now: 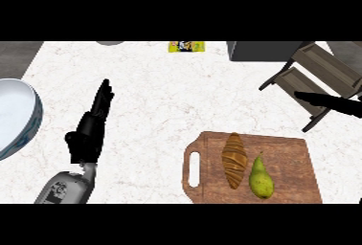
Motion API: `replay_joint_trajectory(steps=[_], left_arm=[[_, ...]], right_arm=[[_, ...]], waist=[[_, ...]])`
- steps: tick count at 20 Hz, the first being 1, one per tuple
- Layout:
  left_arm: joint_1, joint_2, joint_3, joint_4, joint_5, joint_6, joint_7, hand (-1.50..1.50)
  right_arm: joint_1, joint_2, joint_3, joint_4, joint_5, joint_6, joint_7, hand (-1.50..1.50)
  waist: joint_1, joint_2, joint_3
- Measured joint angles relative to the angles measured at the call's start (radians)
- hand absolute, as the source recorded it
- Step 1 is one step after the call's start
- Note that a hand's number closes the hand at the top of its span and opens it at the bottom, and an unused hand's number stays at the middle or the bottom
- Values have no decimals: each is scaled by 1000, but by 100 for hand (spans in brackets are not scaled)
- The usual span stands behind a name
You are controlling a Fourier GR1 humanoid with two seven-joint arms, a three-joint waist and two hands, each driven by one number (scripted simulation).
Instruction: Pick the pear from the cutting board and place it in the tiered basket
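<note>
The pear (260, 178) lies on the cutting board (293, 153) near the board's middle, stem toward the far edge, green-yellow and untouched; a croissant (234, 160) lies just beside it on its left. The right hand (332, 102) enters from the counter's right edge in front of the tiered basket (316, 72), fingers straight and pressed together, holding nothing. The left hand (92, 127) rests over the counter's left part, fingers straight and together, pointing away. A small packet (186, 46) at the far edge bears print too small to read.
</note>
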Motion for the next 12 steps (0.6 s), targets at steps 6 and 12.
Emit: replay_joint_trajectory(steps=[6,12], left_arm=[[16,-36,-6,-3,-40,6,-6,0],[20,-55,11,0,-59,-4,-5,0]], right_arm=[[-7,5,62,-28,-5,11,80,-150],[30,6,87,-33,51,45,95,-150]], waist=[[-1,0,0],[-2,0,0]])
